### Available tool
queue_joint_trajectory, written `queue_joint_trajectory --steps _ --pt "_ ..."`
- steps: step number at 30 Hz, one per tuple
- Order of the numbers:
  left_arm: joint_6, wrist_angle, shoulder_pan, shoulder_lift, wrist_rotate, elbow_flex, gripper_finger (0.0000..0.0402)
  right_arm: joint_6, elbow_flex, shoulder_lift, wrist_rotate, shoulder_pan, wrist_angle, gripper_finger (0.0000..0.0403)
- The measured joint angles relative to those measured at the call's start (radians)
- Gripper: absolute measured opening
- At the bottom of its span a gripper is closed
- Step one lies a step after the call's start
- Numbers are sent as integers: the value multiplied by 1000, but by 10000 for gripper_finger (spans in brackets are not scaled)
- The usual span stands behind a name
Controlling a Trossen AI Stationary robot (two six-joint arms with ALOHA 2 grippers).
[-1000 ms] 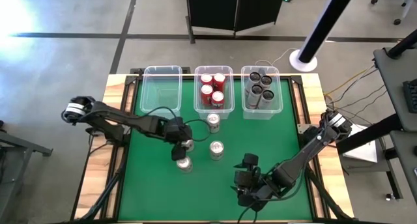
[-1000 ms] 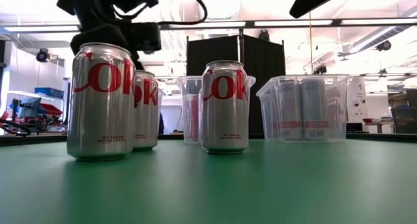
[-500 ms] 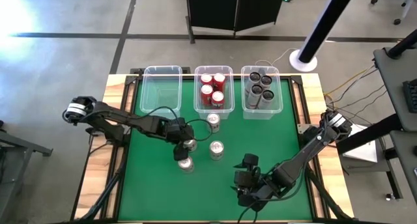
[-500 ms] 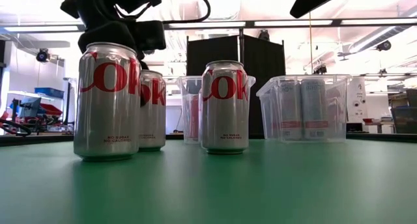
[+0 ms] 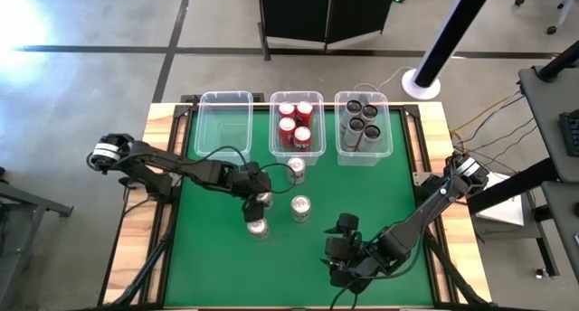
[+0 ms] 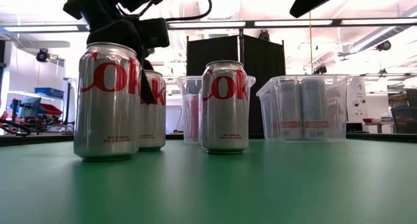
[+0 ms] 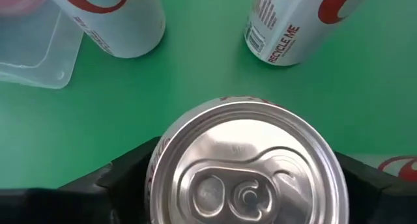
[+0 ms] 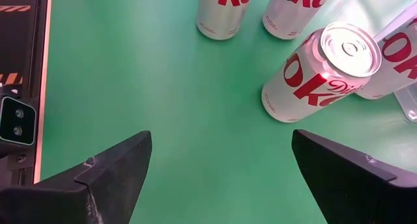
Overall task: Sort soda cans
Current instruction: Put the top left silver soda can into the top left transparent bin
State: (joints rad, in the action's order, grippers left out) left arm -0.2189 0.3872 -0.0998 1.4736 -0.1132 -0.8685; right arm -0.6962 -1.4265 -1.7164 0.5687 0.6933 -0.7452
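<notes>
On the green felt tabletop (image 5: 217,257), four silver cylindrical aluminium cans with red lettering stand upright. Left claw (image 5: 258,200) straddles one silver can (image 7: 246,168), a dark finger at each side; actual contact cannot be told. Its arm reaches in low from the left edge. Right claw (image 5: 342,250) rests spread wide near the front edge, empty.

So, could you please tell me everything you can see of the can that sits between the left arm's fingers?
The silver can stands upright on the green table, near other loose silver cans. Its shiny metal top shows an unopened pull tab; red lettering runs around its silver-white body. The left tool is directly over it, one dark finger at each side, though whether they press on it cannot be told.
</notes>
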Motion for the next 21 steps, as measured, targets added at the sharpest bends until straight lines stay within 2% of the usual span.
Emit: queue_joint_trajectory --steps 4,9,12,14,15,18,21 --pt "45 87 1 -34 -31 -42 279 5 0 0 0 0 0 364" --pt "72 267 4 -136 -64 -205 279 8 0 6 2 0 10 364" --pt "110 282 4 -205 -80 -293 279 30 0 3 21 -2 41 364" --pt "171 300 9 -258 -151 -355 279 41 7 2 38 -3 71 364" --pt "193 331 22 -281 -218 -383 279 41 14 2 39 -6 93 364" --pt "207 427 132 -335 -436 -440 279 25 33 2 37 -11 137 364" --pt "170 428 311 -379 -428 -443 279 17 42 2 37 -14 144 364"
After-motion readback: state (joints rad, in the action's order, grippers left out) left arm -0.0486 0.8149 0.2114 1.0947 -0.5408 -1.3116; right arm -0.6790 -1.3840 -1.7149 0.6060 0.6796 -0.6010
